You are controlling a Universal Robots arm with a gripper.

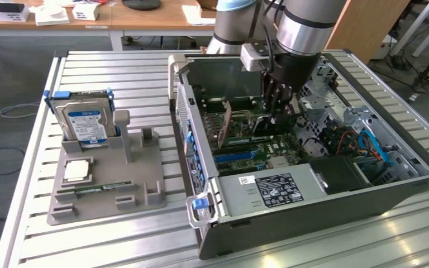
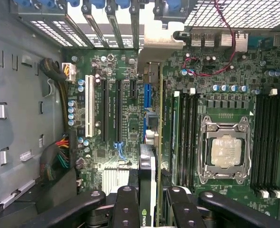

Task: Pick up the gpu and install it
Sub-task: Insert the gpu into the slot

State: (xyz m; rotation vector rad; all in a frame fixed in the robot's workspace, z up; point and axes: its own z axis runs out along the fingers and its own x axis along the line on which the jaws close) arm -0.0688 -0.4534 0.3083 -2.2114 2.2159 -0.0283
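Note:
The gpu shows edge-on as a thin dark card with a green logo near the fingers. It runs away from my gripper to a pale end bracket at the case's rear slots. The black fingers stand on either side of the card and are not yet shut on it. Under it lies the motherboard, where the card lines up with a blue expansion slot. In the exterior view my gripper reaches straight down into the open computer case, over the motherboard.
On the exterior view's left, a grey fixture holds a hard drive, a RAM stick and a CPU. The case walls, the drive cage and the power supply close in around the motherboard. A CPU socket sits beside the slots.

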